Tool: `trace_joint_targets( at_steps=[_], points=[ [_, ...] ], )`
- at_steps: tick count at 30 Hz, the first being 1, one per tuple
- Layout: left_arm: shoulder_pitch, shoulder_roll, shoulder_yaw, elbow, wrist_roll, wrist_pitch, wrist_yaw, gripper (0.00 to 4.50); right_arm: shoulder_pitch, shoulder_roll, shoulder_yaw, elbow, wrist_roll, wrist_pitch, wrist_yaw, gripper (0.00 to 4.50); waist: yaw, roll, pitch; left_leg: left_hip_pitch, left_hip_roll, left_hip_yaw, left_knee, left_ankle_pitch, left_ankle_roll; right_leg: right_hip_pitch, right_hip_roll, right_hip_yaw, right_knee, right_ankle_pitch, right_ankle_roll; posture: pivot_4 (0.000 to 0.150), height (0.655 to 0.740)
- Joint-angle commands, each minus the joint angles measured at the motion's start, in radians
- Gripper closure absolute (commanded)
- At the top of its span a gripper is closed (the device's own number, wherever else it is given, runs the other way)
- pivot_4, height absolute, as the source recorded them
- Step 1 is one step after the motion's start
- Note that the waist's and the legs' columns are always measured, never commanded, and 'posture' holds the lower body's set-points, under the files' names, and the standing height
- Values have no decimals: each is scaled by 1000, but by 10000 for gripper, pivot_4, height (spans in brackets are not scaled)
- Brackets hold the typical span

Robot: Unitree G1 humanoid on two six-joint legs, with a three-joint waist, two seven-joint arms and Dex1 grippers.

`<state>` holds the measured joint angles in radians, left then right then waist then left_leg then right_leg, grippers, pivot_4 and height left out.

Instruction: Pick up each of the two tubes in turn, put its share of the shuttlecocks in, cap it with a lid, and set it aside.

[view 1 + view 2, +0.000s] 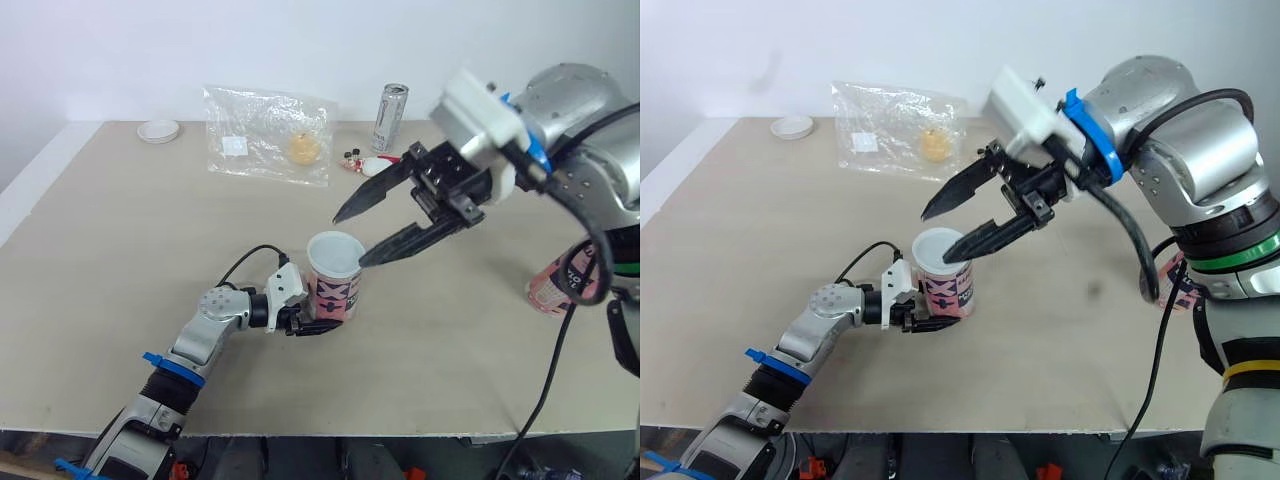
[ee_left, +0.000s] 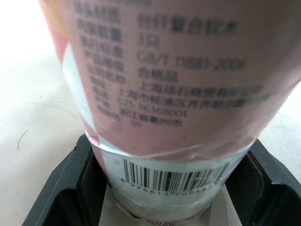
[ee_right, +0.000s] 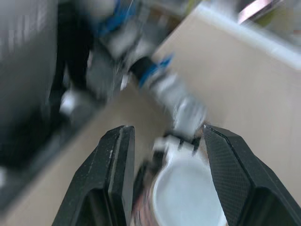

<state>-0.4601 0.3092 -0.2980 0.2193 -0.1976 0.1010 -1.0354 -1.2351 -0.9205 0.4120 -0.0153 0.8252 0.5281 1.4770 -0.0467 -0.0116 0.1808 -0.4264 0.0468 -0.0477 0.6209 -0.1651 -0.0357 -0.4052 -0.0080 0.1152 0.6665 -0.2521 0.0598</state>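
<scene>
A pink printed tube (image 1: pixel 333 278) stands upright on the beige table (image 1: pixel 120 250), its top a white round face (image 3: pixel 188 197). My left gripper (image 1: pixel 318 322) is shut on the tube's base, and its black fingers (image 2: pixel 70 188) press either side level with the barcode. My right gripper (image 1: pixel 350 240) hovers open just above and right of the tube's top, nothing between its fingers (image 3: pixel 115 160). A second pink tube (image 1: pixel 556 285) stands at the table's right edge, partly hidden behind my right arm.
At the back lie a clear plastic bag (image 1: pixel 268 135), a silver can (image 1: pixel 391 117), a small red and white object (image 1: pixel 365 163) beside the can, and a white round lid (image 1: pixel 159 130) at the back left corner.
</scene>
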Motion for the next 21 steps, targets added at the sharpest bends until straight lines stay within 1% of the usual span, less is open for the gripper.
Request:
trace_joint_targets(
  at_steps=[1,2,3,4,6,9,12,16,21],
  points=[
    [10,19,6,34,27,36,20,14775,71,50,-120,-15,20,105,-122,23446,0,0,0,0,0,0,0,0,0,0,0,0,0,0,0,1500,7400],
    [9,20,6,33,27,39,18,14775,96,73,-143,-23,13,121,-166,26952,0,0,0,0,0,1,0,0,0,0,0,0,0,0,0,1500,7400],
    [9,21,6,31,27,40,18,14775,116,93,-159,-32,-2,132,-198,31543,-1,0,0,0,0,1,0,0,0,0,0,0,0,1,1,1500,7400],
    [9,22,6,29,26,42,17,14775,135,109,-163,-42,-28,131,-217,36163,-1,0,0,0,0,1,0,0,0,-1,0,0,0,1,1,1500,7400],
    [8,23,8,25,25,46,16,14775,171,132,-167,-59,-71,127,-246,43926,-1,0,0,0,0,0,0,0,1,-1,1,0,0,1,1,1500,7400],
    [7,26,9,24,26,47,17,14775,212,161,-162,-86,-125,121,-270,43926,-1,0,0,-1,0,1,0,0,1,-1,1,0,0,1,2,1500,7400],
    [7,26,9,23,26,47,19,14775,220,192,-158,-95,-166,128,-279,43926,-1,0,0,-1,0,1,0,0,1,-1,1,0,0,1,2,1500,7400],
    [8,23,9,23,26,46,22,14775,249,190,-112,-114,-261,97,-242,43926,-1,-1,0,-1,0,0,0,0,1,-1,1,0,0,1,2,1500,7400],
    [16,25,9,17,27,49,26,14775,256,186,-83,-110,-341,72,-198,43926,-2,-1,0,-1,0,0,0,0,1,-2,1,0,0,1,2,1500,7400]
  ],
)
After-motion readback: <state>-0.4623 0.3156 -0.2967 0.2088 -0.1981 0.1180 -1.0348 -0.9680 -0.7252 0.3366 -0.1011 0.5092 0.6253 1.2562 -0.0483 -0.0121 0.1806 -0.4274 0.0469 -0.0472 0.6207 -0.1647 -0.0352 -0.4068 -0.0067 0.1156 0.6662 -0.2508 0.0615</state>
